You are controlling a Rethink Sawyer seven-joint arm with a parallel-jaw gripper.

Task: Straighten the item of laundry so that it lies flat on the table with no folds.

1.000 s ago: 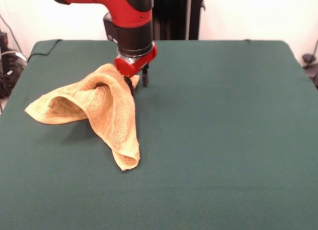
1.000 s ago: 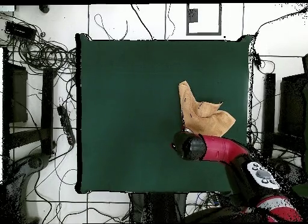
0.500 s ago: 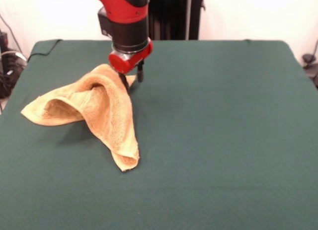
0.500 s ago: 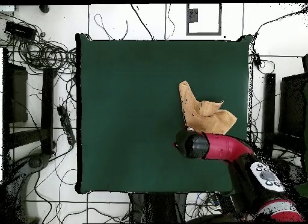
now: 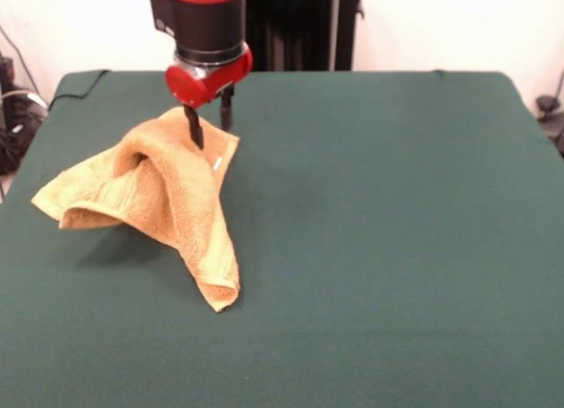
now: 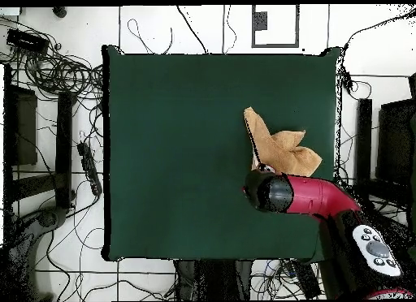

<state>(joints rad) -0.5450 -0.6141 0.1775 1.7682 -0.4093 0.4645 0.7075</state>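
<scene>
The item of laundry, an orange-tan towel [image 5: 176,192], stands bunched and tented on the left half of the green table [image 5: 397,205]. One end trails left and a narrow tip points toward the front edge. A small white tag [image 5: 217,164] shows on its right slope. My gripper [image 5: 210,126] hangs at the towel's raised far peak, wide open. In the overhead view the towel [image 6: 280,153] lies crumpled near the right side of the table [image 6: 179,153], and the arm's wrist [image 6: 268,193] hides the gripper.
Cables [image 6: 57,71] and dark stands crowd the floor around the table in the overhead view. A black upright post [image 5: 304,25] stands behind the table's far edge.
The gripper has moved left and up, higher in the front view. The towel's peak has shifted only a little left, and the cloth stands tented much as before.
</scene>
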